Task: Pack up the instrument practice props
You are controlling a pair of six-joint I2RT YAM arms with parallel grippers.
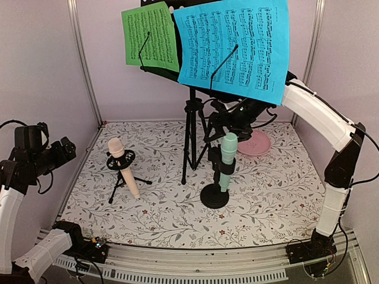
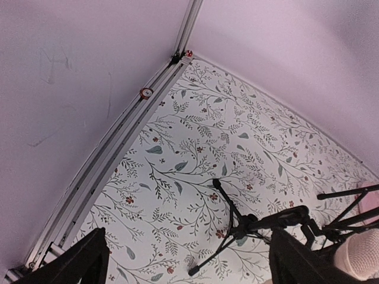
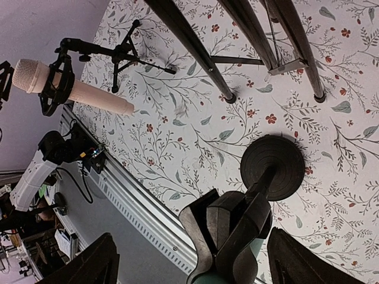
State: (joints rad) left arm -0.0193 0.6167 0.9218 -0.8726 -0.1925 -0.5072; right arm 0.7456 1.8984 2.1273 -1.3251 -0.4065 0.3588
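The black tripod music stand stands mid-table and holds a green page and a blue page. The mint microphone stands upright in a round-based black holder. My right gripper hovers just above its head, open. In the right wrist view the gripper straddles the holder's clip, with the round base below. The beige microphone leans in a small tripod holder. My left gripper is open and empty, raised at the far left, and shows in its own view.
A round pink plate lies behind the mint microphone at the back right. Pink walls with metal corner posts close in the table. The stand's legs spread just beyond the round base. The tripod holder's legs lie ahead of my left gripper.
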